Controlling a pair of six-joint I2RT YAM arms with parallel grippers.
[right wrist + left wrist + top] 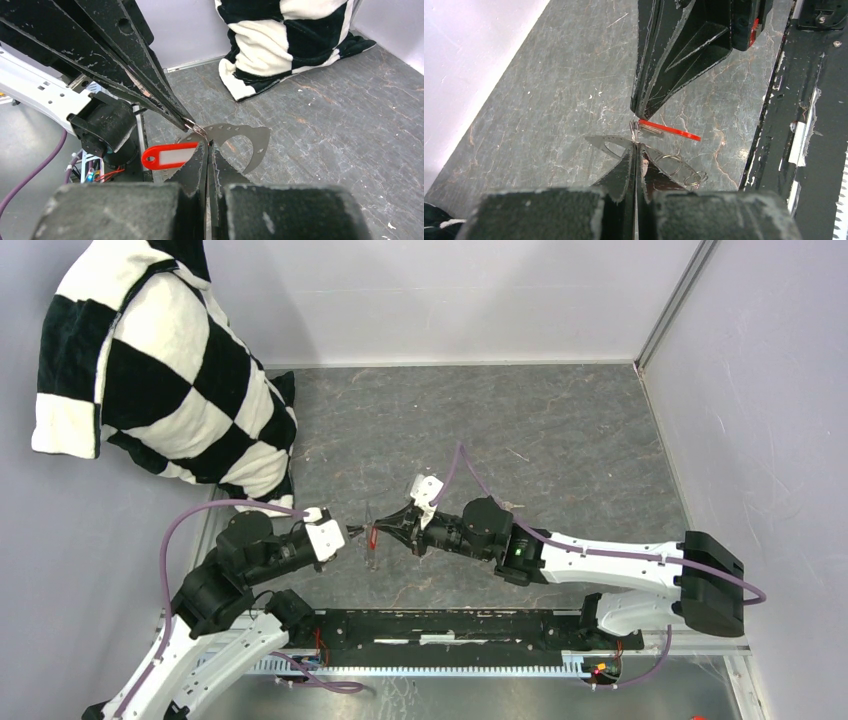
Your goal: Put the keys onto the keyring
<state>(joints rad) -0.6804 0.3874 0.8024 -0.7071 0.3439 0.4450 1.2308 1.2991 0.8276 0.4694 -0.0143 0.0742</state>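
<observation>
Both grippers meet tip to tip above the middle of the grey table. My left gripper (352, 532) (636, 146) is shut on the keyring (606, 144) (247, 136), which shows as a thin silvery crescent band with small holes. Small wire rings (670, 163) hang from it. My right gripper (388, 530) (206, 143) is shut at the end of the key's red tag (372, 536) (671, 131) (167, 156), which has a white label. A sliver of silver metal (652, 129) lies under the tag. The right gripper's fingers (664, 65) come down from above in the left wrist view.
A black-and-white checkered cushion (160, 370) (290, 40) leans in the back left corner. A black rail (450, 628) (804, 125) runs along the near edge. Pale walls (760, 390) close the back and the right side.
</observation>
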